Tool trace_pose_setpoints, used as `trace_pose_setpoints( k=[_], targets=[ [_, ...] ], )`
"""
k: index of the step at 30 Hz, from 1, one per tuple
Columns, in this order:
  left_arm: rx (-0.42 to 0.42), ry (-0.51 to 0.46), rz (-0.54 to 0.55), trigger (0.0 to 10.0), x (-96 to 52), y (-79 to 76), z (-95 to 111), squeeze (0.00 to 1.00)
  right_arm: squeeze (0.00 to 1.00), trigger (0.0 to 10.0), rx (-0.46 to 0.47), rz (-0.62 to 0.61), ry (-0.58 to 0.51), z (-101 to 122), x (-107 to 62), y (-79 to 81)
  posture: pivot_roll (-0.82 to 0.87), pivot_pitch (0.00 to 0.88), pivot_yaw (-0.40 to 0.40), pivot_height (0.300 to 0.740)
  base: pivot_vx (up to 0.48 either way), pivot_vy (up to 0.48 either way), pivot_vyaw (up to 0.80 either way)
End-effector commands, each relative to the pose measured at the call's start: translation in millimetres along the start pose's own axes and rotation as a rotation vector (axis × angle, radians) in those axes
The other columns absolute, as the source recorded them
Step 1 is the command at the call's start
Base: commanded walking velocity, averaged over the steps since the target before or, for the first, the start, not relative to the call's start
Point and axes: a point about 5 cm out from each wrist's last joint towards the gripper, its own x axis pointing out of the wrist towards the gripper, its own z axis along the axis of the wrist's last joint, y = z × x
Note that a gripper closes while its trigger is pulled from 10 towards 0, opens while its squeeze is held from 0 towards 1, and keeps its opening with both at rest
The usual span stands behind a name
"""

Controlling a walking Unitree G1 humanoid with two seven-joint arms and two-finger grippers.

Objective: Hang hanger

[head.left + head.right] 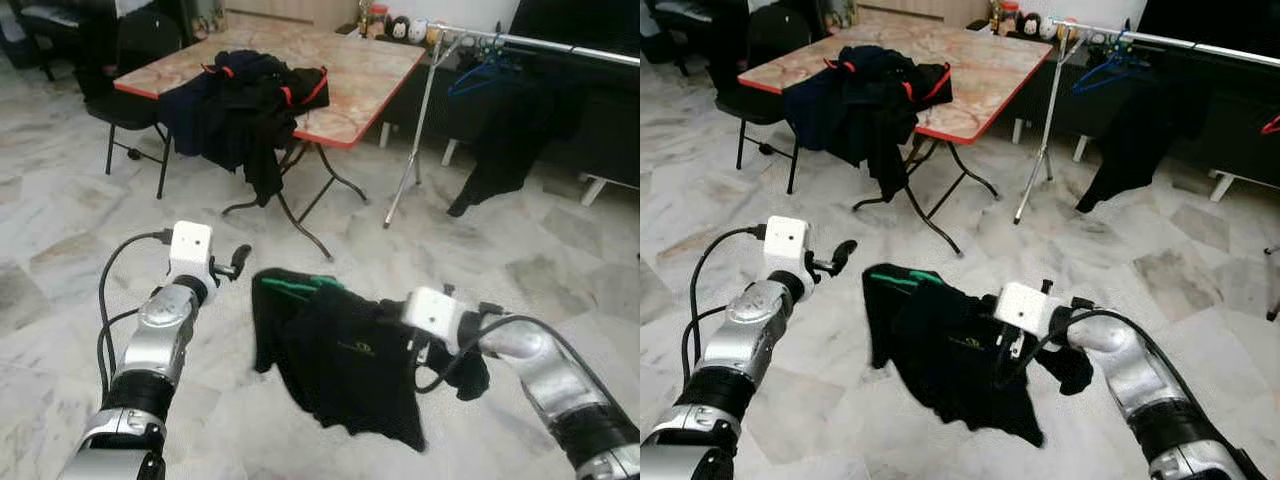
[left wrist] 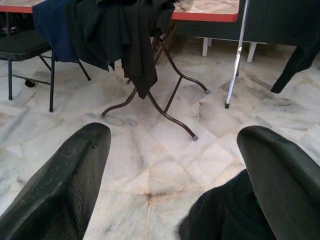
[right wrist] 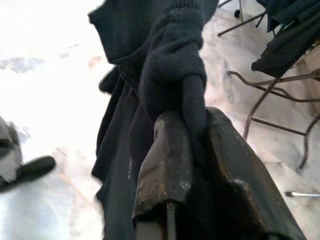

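Far left, a black chair (image 1: 125,95) beside the folding table (image 1: 350,85), which carries a heap of dark clothes (image 1: 245,105) spilling over its near edge. Left gripper (image 1: 237,262) is raised over the marble floor (image 1: 60,250), fingers spread wide and holding nothing; in its wrist view the black shirt's edge sits just beside one finger (image 2: 280,180). The black shirt (image 1: 345,360) hangs in mid-air between the two arms, on a green hanger (image 1: 295,286) whose bar shows at the shirt's top left. Right gripper (image 3: 192,155) is clamped narrow on a knit fold of the shirt, likely the collar; cannot tell whether the fingers also catch the hanger itself. To the right and further back, the clothes rack (image 1: 470,50) stands well apart from the robot, with a blue hanger (image 1: 480,75) and a dark garment (image 1: 500,160) already on its rail. Risks: if the hold is on cloth only, the shirt may slide off the hanger or the hanger drop out while walking to the rack. The hanger hook is not visible, so lining it up with the rail could miss. The dangling hem could drag or snag on the table leg (image 1: 305,225) or the rack's leg on the way.
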Motion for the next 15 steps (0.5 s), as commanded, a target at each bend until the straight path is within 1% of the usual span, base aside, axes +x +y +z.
trace_pose_setpoints(
  k=[1,4,5,7,8,9,10,11,14,15],
  targets=[
    [0.005,-0.042,0.010,10.0,-1.3,7.9,9.3,0.00,0.00,10.0,-0.004,0.019,-0.064,9.2,-9.9,-4.9,-0.14,0.000,0.000,0.740,0.000,0.000,0.00],
    [0.003,-0.038,-0.006,10.0,-3.3,13.2,9.4,0.00,0.00,10.0,0.006,0.063,-0.067,7.2,-14.9,-2.2,-0.14,0.000,0.002,0.740,0.000,0.000,0.00],
    [0.003,-0.035,-0.034,10.0,-5.2,17.0,10.1,0.00,0.00,10.0,0.016,0.092,-0.057,4.7,-17.8,-0.3,-0.14,0.000,0.003,0.740,0.000,0.000,0.00],
    [0.001,-0.035,-0.049,10.0,-6.2,18.9,10.8,0.00,0.00,10.0,0.025,0.116,-0.052,3.0,-19.4,1.3,-0.14,0.000,0.003,0.740,0.000,0.000,0.00],
    [0.011,-0.028,-0.074,10.0,-7.6,20.6,10.7,0.00,0.00,10.0,0.014,0.138,-0.031,-0.1,-20.8,3.4,-0.14,0.000,0.003,0.740,0.000,0.000,0.00],
    [0.033,-0.006,-0.132,10.0,-11.0,23.2,9.5,0.00,0.00,10.0,-0.014,0.171,0.006,-6.0,-23.1,6.7,-0.13,0.000,0.003,0.740,0.000,0.000,0.00],
    [0.046,0.010,-0.168,10.0,-13.3,24.5,8.2,0.00,0.00,10.0,-0.018,0.181,0.015,-8.0,-23.7,7.7,-0.13,0.000,0.003,0.740,0.000,0.000,0.00],
    [0.052,0.019,-0.189,10.0,-14.6,25.1,7.4,0.00,0.00,10.0,-0.018,0.185,0.017,-8.8,-23.9,8.0,-0.13,0.000,0.003,0.740,0.000,0.000,0.00],
    [0.060,0.084,-0.342,10.0,-24.0,23.2,0.5,0.00,0.00,10.0,-0.011,0.205,0.005,-8.0,-24.2,8.7,-0.13,0.000,0.002,0.740,0.000,0.000,0.00],
    [0.073,0.153,-0.436,10.0,-32.0,21.9,-8.6,0.00,0.00,10.0,-0.003,0.219,-0.009,-6.5,-24.6,9.0,-0.13,0.000,0.002,0.740,0.000,0.000,0.00]
  ],
)
